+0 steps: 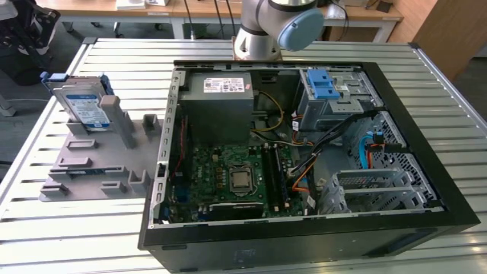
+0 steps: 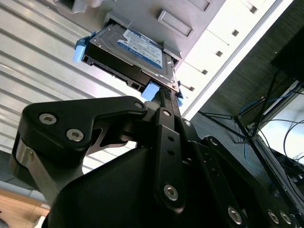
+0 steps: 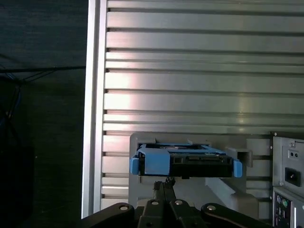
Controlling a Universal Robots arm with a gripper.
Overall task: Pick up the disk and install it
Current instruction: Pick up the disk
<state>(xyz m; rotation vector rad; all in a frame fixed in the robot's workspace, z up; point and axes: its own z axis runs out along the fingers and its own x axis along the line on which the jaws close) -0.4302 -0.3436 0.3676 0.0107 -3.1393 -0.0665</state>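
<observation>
We see a slatted metal table [image 1: 91, 240] carrying an open computer case [image 1: 457, 220] that lies on its side with its inside facing up. Behind the case, at the far edge of the table, rises the lower part of the robot arm [image 1: 270, 25] with its pale blue joint cap. On the exterior view's left of the case, apart from it, sits a grey holding fixture [image 1: 84, 165] with several upright posts and slots. Inside the case we make out the grey power supply box [image 1: 220, 100], the green motherboard [image 1: 228, 171], and a blue ridged latch piece [image 1: 323, 85] on the drive cage at the far corner. The disk [image 1: 82, 105] stands on edge in the far end of the fixture, its white-and-blue label turned outward and its blue carrier frame showing along the edges; it also appears in both wrist views [image 2: 137, 47] [image 3: 199, 164], seated in the fixture. The gripper [image 3: 166, 181] [image 2: 166, 97] points toward the disk in both wrist views, its two slim fingers drawn together with nothing between them.
</observation>
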